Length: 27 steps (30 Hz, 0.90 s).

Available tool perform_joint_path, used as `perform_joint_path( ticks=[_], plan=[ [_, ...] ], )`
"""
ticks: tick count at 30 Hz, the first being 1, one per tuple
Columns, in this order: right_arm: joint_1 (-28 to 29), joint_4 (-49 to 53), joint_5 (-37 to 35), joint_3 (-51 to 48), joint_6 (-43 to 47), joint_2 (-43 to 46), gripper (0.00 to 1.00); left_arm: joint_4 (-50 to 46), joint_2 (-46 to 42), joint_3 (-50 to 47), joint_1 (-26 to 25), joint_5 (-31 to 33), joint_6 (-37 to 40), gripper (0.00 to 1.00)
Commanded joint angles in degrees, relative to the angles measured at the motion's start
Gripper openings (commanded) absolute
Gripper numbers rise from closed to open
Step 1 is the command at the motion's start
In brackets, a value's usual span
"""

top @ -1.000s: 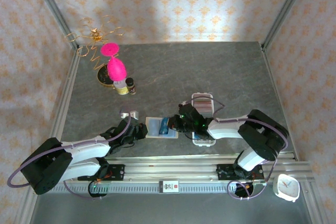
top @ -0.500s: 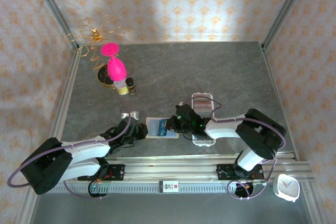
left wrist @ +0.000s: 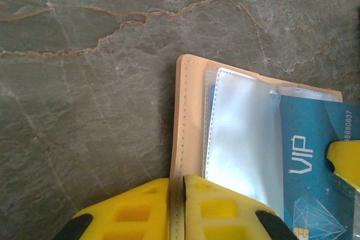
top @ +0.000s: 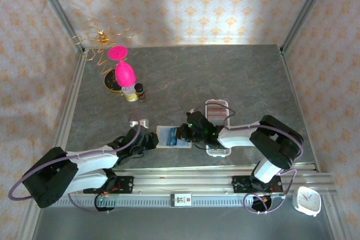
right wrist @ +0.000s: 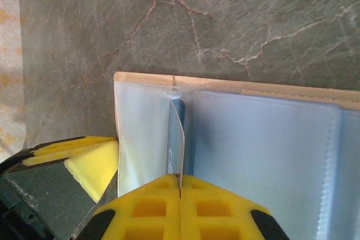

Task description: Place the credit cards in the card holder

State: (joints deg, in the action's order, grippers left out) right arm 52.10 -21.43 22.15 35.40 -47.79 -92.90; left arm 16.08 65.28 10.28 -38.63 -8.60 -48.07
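Crept slightly leftward since a second ago, carrying the blue credit card (right wrist: 176,139) in the right fingers (right wrist: 180,186), clenched tight on its near edge. Holds that card tilted, at the seam between two clear sleeves of the open card holder (right wrist: 264,139). Pins the holder's tan border with the left fingers (left wrist: 176,209), pinched thin on it and unmoved over the same second. Keeps the holder flat on the grey tabletop (top: 225,77), between both arms. Just right of it, a white tray (top: 219,151) with more cards (top: 216,113).
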Motion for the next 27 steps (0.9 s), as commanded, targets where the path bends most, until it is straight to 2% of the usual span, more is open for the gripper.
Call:
perform_joint_path(
  ticks=[1,3,6,14,27],
  plan=[
    [0.6,0.7,0.5,1.7,0.6,-1.9,0.0,0.5,0.6,0.0,-0.4,-2.1,0.1,0.13],
    [0.5,0.8,0.7,2.0,1.0,-2.2,0.0,0.5,0.6,0.0,-0.4,-2.2,0.1,0.13],
    [0.5,2.5,0.2,2.5,2.0,-2.2,0.06,0.4,0.4,-0.1,-0.4,-2.0,0.1,0.13],
    [0.5,8.7,-4.1,3.7,5.1,-1.2,0.29,0.7,0.4,-0.5,-0.4,-2.1,0.0,0.13],
    [1.8,13.0,-5.2,8.3,8.3,-3.5,0.1,0.9,0.7,-0.6,-0.3,-2.3,-0.2,0.12]
  ],
)
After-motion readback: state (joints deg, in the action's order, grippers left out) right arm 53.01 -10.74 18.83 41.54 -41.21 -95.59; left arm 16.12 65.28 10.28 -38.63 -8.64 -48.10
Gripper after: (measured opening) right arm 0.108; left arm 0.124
